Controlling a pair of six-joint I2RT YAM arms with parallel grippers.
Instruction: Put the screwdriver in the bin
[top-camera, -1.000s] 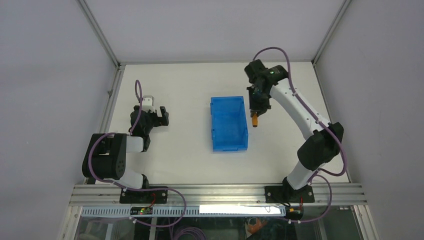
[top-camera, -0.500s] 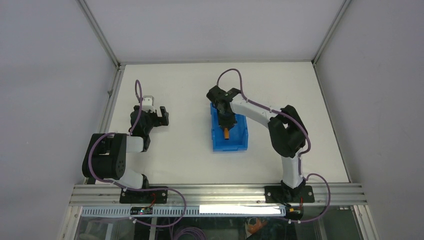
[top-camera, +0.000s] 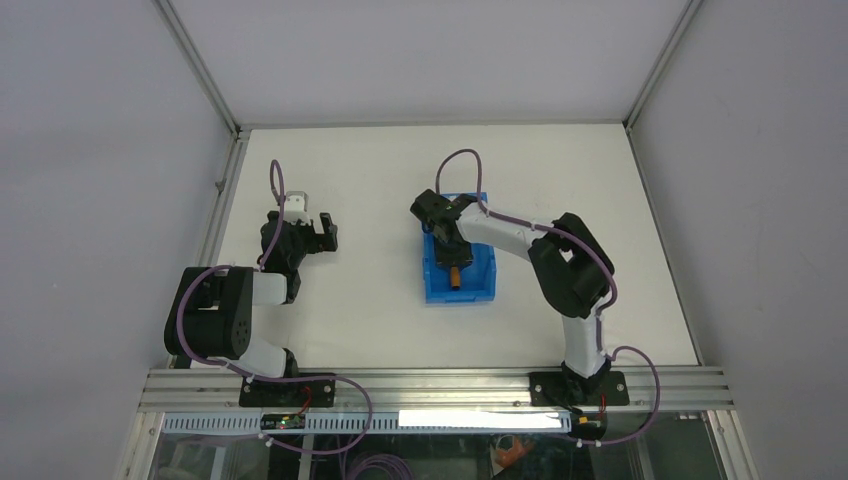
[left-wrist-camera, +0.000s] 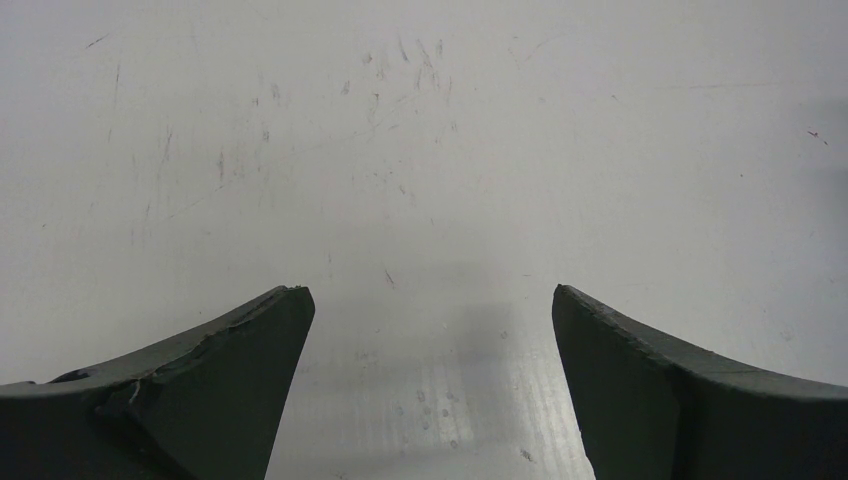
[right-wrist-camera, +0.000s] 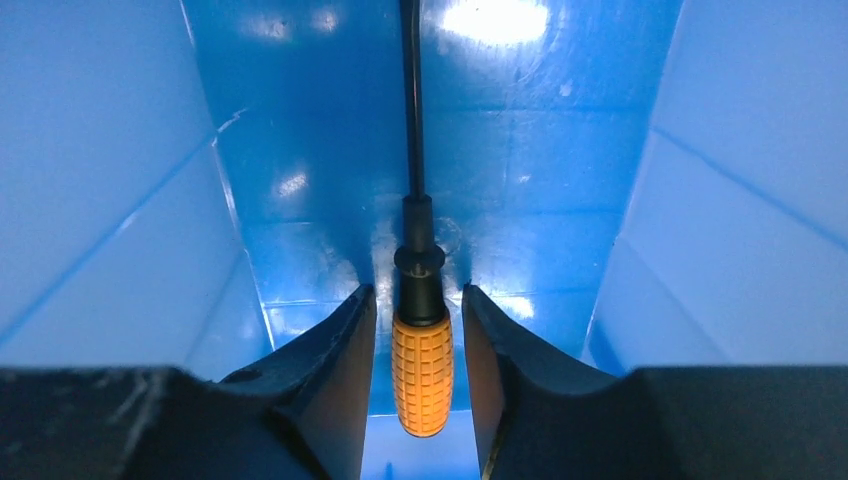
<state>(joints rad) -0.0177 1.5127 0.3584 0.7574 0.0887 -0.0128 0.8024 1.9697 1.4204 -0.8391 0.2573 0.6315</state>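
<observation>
The blue bin (top-camera: 484, 283) stands at the table's middle and fills the right wrist view (right-wrist-camera: 120, 200). The screwdriver (right-wrist-camera: 421, 370), with its orange handle and black shaft, lies along the bin floor; its handle shows in the top view (top-camera: 456, 272). My right gripper (top-camera: 452, 254) reaches down inside the bin. In the wrist view the right gripper (right-wrist-camera: 417, 300) straddles the handle, with a narrow gap on each side, so it is slightly open. My left gripper (top-camera: 318, 232) is open and empty over bare table at the left, and in its own view (left-wrist-camera: 430, 295) too.
The bin walls (right-wrist-camera: 740, 170) stand close on both sides of the right fingers. The left arm (top-camera: 215, 315) is folded near the table's left edge. Metal frame rails (top-camera: 225, 190) border the table.
My right arm swung left from beside the bin to over it and lowered the screwdriver inside. The bin stayed in place. The left arm has not moved.
</observation>
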